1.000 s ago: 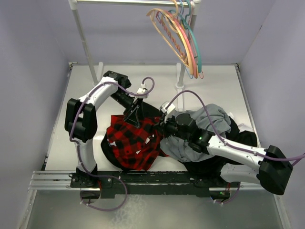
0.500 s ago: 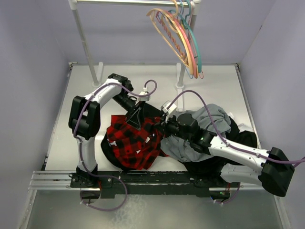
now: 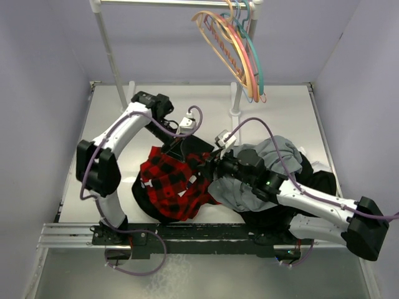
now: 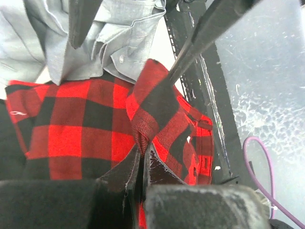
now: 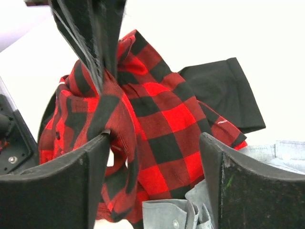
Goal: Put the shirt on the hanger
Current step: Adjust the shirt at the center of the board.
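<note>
Your left gripper [image 3: 177, 149] is shut tight on the shirt [image 3: 169, 184]. In the left wrist view its two fingers [image 4: 125, 174] press together on a fold of the red-and-black cloth, and the fold stands up in a small peak. The rest of the shirt lies in a bunched heap on the table [image 3: 112, 124], just in front of your two arms.

Your right gripper [image 3: 206, 163] is right beside the left one, at the same end of the shirt. Its fingers [image 5: 86, 176] are spread wide apart. In the right wrist view the plaid cloth sits in the gap between them, and they do not pinch it. Whether the left-hand finger touches the cloth, you cannot tell.

A grey garment [image 3: 268, 163] lies under your right arm and touches the right side of the shirt. A black garment [image 5: 224, 90] pokes out from under the shirt.

The hanger [image 3: 219, 50] is not near the shirt. It hangs by its hook on the rail [image 3: 174, 3] at the back, high over the table, next to a pink hanger [image 3: 239, 62] and a teal hanger [image 3: 257, 62]. The shirt is not on it yet.
</note>
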### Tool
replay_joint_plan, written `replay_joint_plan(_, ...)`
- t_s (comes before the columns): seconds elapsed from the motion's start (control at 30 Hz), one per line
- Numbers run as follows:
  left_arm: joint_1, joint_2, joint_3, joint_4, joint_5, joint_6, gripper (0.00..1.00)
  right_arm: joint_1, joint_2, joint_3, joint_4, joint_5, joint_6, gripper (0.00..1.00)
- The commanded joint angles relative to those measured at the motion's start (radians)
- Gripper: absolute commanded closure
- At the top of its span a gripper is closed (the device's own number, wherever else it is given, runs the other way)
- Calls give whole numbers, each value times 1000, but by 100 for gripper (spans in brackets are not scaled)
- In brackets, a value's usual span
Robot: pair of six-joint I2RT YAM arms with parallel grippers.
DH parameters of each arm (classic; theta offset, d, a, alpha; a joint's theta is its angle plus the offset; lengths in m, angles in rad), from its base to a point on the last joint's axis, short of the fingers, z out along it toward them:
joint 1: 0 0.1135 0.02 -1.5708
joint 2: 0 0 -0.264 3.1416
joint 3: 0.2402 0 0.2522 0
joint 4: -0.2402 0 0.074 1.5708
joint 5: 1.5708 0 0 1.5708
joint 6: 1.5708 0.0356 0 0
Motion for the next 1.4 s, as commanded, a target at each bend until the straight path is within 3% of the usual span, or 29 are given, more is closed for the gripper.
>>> replay_joint_plan(0.0,9,-192,78,-10,-45,-31,100,2,-122,-44,107,-4,-4,18)
replay_joint_plan(0.1,21,-253,93,-5,-113,-47,100,1,-190,-91,114,14,-26,12)
replay_joint_plan(0.3,62,-319,162,0,-208,-77,100,-1,-245,-196,254,1,-13,11)
replay_joint_plan(0.47,80,-379,214,43,-270,-103,100,-1,-144,-264,454,-60,-45,14)
replay_joint_plan(0.63,82,-443,245,104,-336,-119,100,-1,-52,-424,909,-96,-142,16)
replay_joint_plan(0.77,82,-477,250,113,-344,-102,100,-9,76,-409,1023,-155,-224,16)
replay_joint_plan(0.9,82,-484,245,133,-345,-121,100,-25,204,-352,1136,-276,-124,17)
replay_joint_plan(1.13,82,-502,198,181,-361,-139,100,-27,293,-279,1206,-318,47,18)
replay_joint_plan(1.37,82,-508,185,196,-375,-142,100,-33,148,-313,1026,-212,45,20)
